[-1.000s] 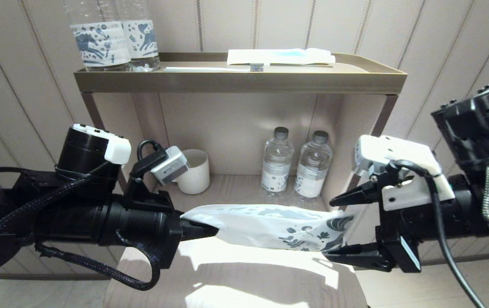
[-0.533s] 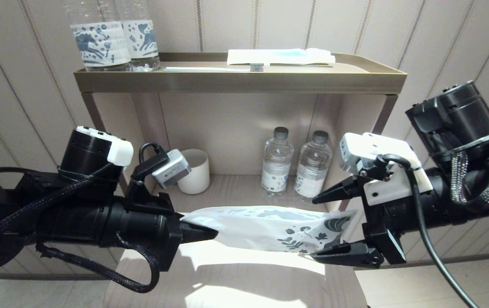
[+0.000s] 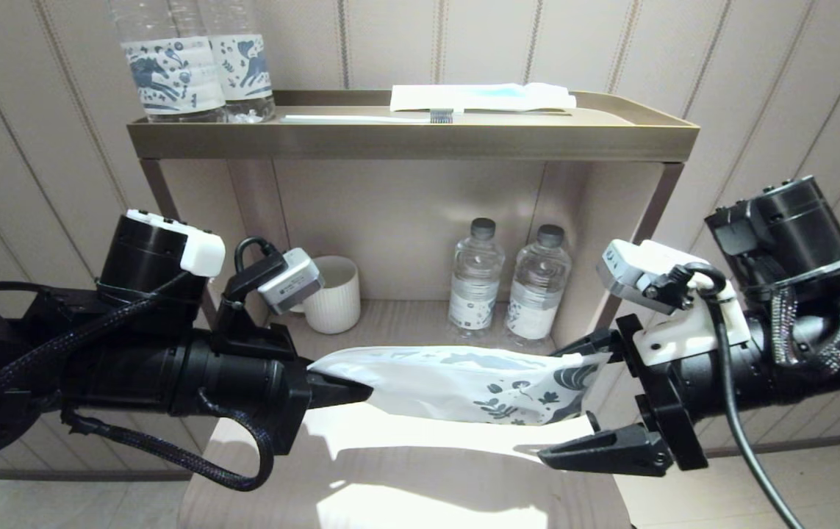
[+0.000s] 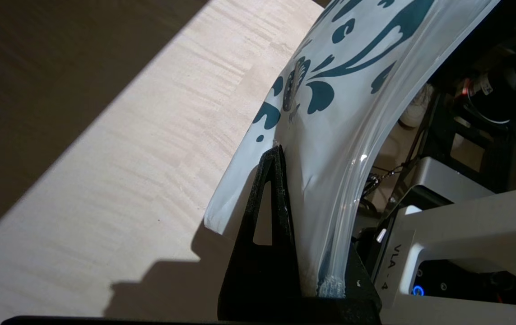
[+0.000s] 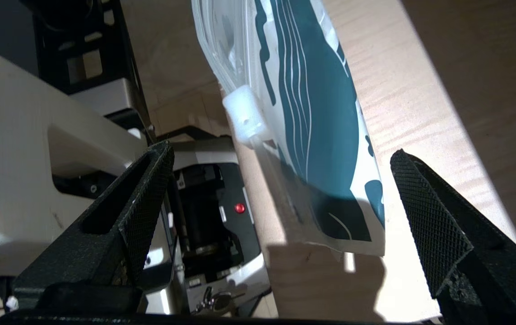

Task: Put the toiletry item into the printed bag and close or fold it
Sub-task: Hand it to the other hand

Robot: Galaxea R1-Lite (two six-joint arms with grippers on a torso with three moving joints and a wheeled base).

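Printed bag (image 3: pixel 464 383) pinched in left gripper (image 3: pixel 346 389) fingers; right gripper (image 3: pixel 581 400) fingers wide around its far end

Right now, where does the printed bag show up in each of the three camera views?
Head view: printed bag at centre, stretched between the two arms.
Left wrist view: it curves from the clamping left end effector toward the upper right.
Right wrist view: hanging between the open fingers, top centre.
Shared landmark: the sunlit wooden surface.

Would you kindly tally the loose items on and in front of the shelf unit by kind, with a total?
Water bottles: 4 (two on top, two inside)
White cup: 1
Printed bag: 1
White packet: 1
Toothbrush: 1
Total: 8
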